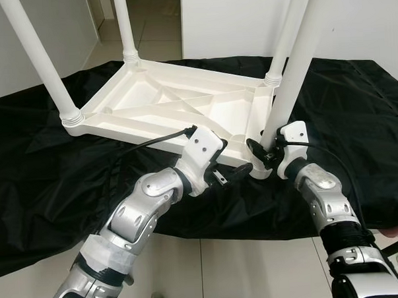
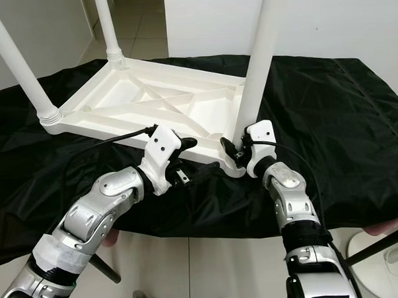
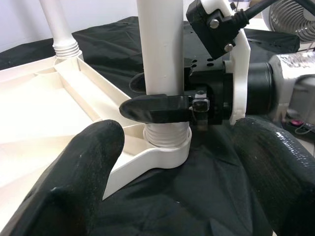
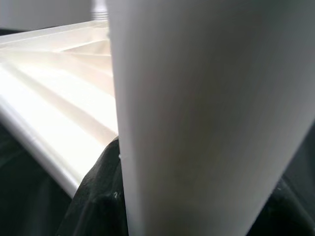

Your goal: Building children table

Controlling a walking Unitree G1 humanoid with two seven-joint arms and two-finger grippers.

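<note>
White leg (image 1: 290, 85) is clamped in my right end effector (image 1: 260, 152) above the upturned table's (image 1: 164, 104) corner socket; my left end effector (image 1: 232, 176) hangs wide just beside

Even, bright indoor light, head views sharp, soft shadows under the white tabletop (image 1: 177, 107) on the black cloth (image 1: 41, 175); right wrist view washed out and blurred by the close table leg (image 4: 206, 118); left wrist view's near fingers (image 3: 74, 187) out of focus.

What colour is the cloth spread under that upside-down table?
Black. The cloth shows best in the left eye view, lying under the white table.
</note>
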